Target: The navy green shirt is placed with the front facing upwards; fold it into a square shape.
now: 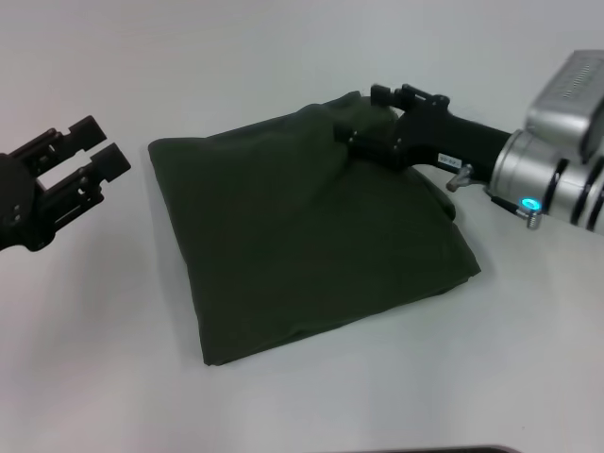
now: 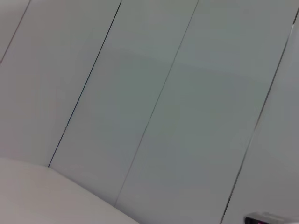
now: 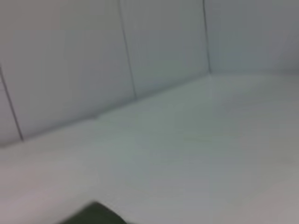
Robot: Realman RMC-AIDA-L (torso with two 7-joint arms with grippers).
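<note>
Folded navy green shirt [image 1: 302,236] on white table [image 1: 283,57]

The head view looks forward and down from above onto the white table [image 1: 311,406], taking in the whole folded shirt [image 1: 302,245] at mid-distance, the left gripper [image 1: 90,160] at the left edge and the right gripper [image 1: 377,118] coming in from the right. The left wrist view faces away from the table, at a panelled wall [image 2: 154,107], with only a corner of table [image 2: 37,196]. The right wrist view looks low across the table [image 3: 210,154] toward the wall [image 3: 70,60]. It shares a dark shirt edge [image 3: 93,214] with the head view.
</note>
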